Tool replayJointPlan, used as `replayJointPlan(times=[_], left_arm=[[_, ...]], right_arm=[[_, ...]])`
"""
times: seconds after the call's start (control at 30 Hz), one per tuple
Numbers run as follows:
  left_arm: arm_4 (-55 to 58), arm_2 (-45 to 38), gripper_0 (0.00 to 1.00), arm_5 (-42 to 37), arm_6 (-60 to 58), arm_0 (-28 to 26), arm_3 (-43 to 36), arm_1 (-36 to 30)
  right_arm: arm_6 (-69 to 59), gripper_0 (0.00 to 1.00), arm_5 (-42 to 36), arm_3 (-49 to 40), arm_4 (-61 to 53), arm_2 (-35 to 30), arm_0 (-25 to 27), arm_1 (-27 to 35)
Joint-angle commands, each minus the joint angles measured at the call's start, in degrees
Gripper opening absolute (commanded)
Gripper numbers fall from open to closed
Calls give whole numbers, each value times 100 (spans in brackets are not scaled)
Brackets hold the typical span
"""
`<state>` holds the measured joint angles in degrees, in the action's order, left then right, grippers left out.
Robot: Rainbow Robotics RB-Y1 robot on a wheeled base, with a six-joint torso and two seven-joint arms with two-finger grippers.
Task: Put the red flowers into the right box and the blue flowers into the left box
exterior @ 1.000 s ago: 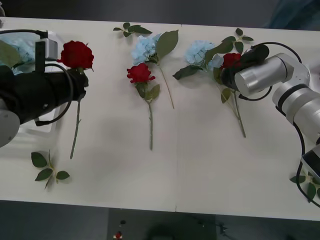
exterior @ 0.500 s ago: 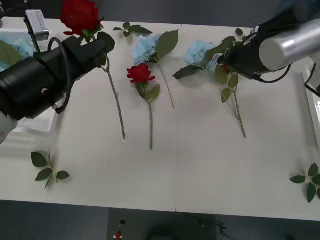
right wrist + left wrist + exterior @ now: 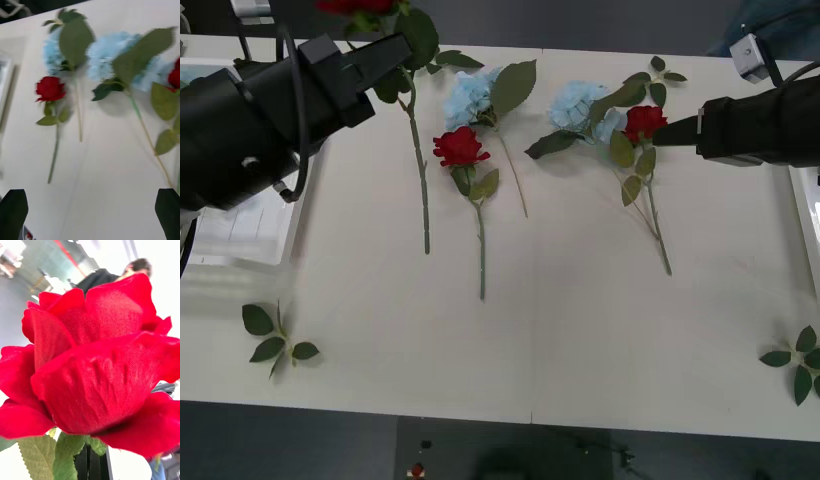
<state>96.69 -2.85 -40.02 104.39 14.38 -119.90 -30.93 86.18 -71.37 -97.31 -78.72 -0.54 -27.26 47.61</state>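
- Rose (image 3: 365,6) in the left gripper (image 3: 385,62) now sits higher than half a second ago, bloom cut off by our front view's top edge; the fingers are clamped on its stem (image 3: 418,170).
- Right gripper (image 3: 670,131) has risen beside another rose (image 3: 643,122), fingers spread apart.
- Left box (image 3: 240,228): we can't see its contents, hidden behind the arm.

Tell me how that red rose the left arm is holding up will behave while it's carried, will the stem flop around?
Probably not much: held by the left gripper just under the bloom, the rose keeps its stem nearly straight, so it looks fairly stiff. The thin stem and cloth petals suggest it is light. The long free end may swing and could brush the flowers on the table.
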Motion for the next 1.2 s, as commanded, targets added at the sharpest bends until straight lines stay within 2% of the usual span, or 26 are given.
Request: replayJointPlan(times=[0.03,0.27,0.57,0.87,1.2], left_arm=[[825,-383,0,-542,899,293,204,325],[2170,-277,0,-841,2191,531,819,518],[3075,224,0,-841,3149,812,1575,957],[3251,716,0,-841,3536,944,1953,1476],[3031,874,0,-824,3588,1014,2102,1907]], right_arm=[[1297,100,-264,-570,-864,-490,256,73],[3186,100,-439,-623,-2297,-657,547,11],[4918,100,-457,-763,-2895,-649,889,-569],[5216,100,-457,-1062,-2833,-455,1083,-1228],[5252,100,-281,-1053,-2139,-130,1083,-1799]])
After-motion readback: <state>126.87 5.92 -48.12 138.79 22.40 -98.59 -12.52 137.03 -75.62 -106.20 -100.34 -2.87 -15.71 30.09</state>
